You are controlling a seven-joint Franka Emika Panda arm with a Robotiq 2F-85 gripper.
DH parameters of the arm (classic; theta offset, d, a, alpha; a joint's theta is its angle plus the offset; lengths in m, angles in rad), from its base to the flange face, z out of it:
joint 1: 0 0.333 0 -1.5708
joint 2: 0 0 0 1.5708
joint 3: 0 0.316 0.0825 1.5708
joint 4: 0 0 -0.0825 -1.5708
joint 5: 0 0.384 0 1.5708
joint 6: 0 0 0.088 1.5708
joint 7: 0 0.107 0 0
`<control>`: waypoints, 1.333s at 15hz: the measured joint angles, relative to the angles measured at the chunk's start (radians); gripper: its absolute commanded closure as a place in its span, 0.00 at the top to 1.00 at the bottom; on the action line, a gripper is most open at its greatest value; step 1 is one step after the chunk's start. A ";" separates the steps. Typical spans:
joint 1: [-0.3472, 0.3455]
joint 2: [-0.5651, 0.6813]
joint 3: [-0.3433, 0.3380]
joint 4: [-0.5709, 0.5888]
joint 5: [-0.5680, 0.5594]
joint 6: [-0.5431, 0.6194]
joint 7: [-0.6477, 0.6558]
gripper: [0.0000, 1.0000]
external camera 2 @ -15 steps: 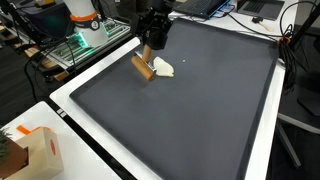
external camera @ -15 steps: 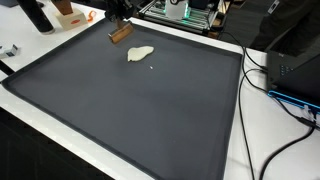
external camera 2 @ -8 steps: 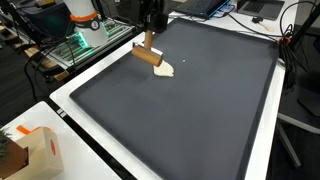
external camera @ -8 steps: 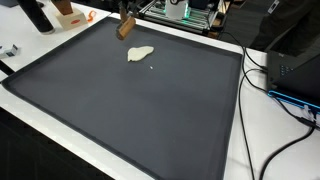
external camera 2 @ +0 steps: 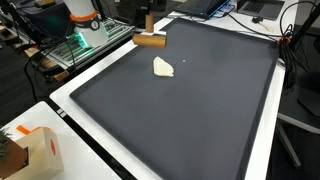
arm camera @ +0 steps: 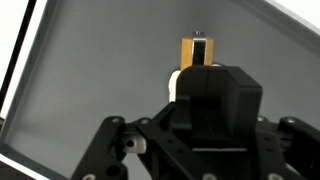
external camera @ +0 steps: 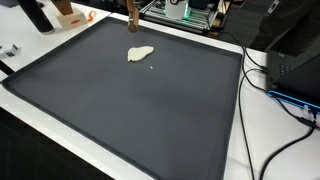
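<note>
The end effector (external camera 2: pixel 148 28) hangs up in the air and pinches a wooden roller by its handle. The roller lies flat and hangs below the pinch, at the end of its handle. In the wrist view the roller (arm camera: pixel 190 50) peeks out just past the big black body of the end effector.

A second ago the roller was low down on the dark mat (external camera 2: pixel 210 105), right beside the pale lump (external camera 2: pixel 163 67), and it leaned to one side. Now it is lifted up and has moved back toward the far edge of the mat. It has also turned level. The lump has stayed where it was. It now lies below the end effector and a little in front of it, alone on the mat. I think the roller is clear of the lump and the mat, so the lift looks done.

A tiny crumb (external camera: pixel 151 68) lies near the lump, farther from the end effector. The mat sits on a white worktop (external camera 2: pixel 78 108). Well away from the end effector, a cardboard box (external camera 2: pixel 35 150) stands on the worktop.

Some things are hard to see. The top of the end effector is cut off in both exterior views. In the wrist view its own body hides the fingers, so the touch on the handle does not show there. The lump is only a small white bit (arm camera: pixel 173 82) at its edge.
</note>
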 measured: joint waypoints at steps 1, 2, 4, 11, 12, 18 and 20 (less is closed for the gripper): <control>0.002 -0.013 -0.001 -0.003 0.011 0.000 -0.042 0.21; 0.005 -0.025 -0.003 -0.006 0.021 0.000 -0.080 0.21; 0.011 -0.049 -0.009 -0.014 0.029 0.000 -0.145 0.21; 0.023 -0.114 -0.020 -0.033 0.032 0.000 -0.236 0.46; 0.023 -0.115 -0.021 -0.036 0.032 0.000 -0.237 0.46; 0.024 -0.115 -0.021 -0.039 0.032 0.000 -0.237 0.21; 0.024 -0.114 -0.021 -0.039 0.031 0.000 -0.237 0.21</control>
